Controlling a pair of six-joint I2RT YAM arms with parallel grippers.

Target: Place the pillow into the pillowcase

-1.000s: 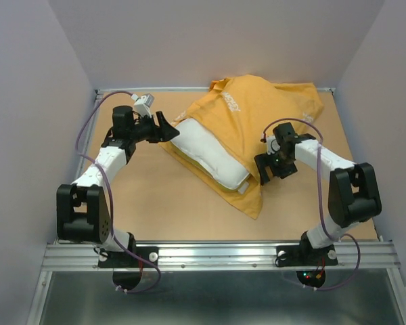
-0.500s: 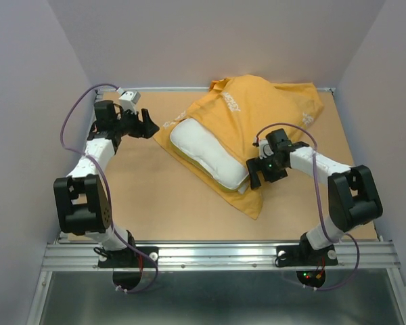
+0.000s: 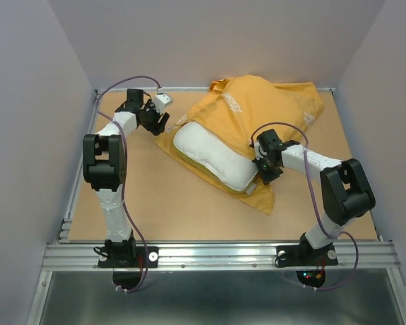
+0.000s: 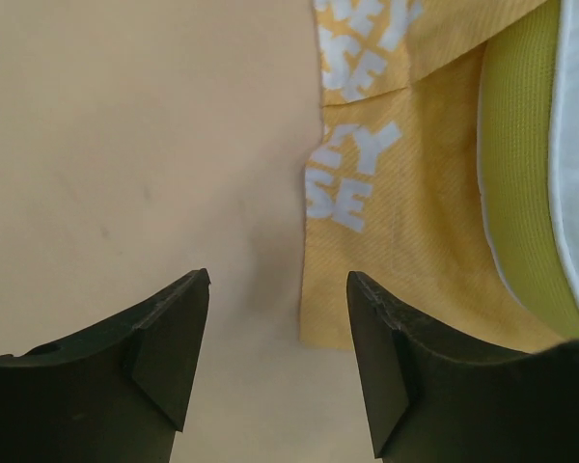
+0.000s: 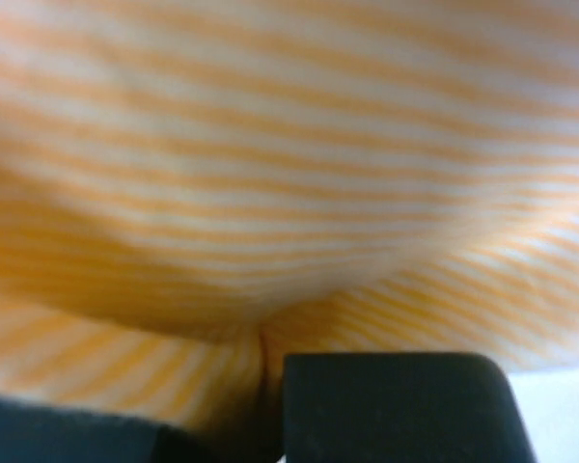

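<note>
Half the pillow (image 3: 210,157) pokes from the pillowcase (image 3: 257,108), lying far-left to near-right.
Right hand (image 3: 265,175) pinches case cloth at the near-right end; left hand (image 4: 275,289), wide, hangs beside the far-left corner.

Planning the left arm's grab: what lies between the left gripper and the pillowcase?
Only a strip of bare table lies between the open left gripper and the pillowcase corner; the left wrist view shows it best.

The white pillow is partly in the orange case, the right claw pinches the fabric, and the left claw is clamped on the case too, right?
Not the left one. The left wrist view shows the left gripper open, gripping nothing, over the table at the corner of the pillowcase. The pillow is partly inside and the right gripper does pinch the fabric.
</note>
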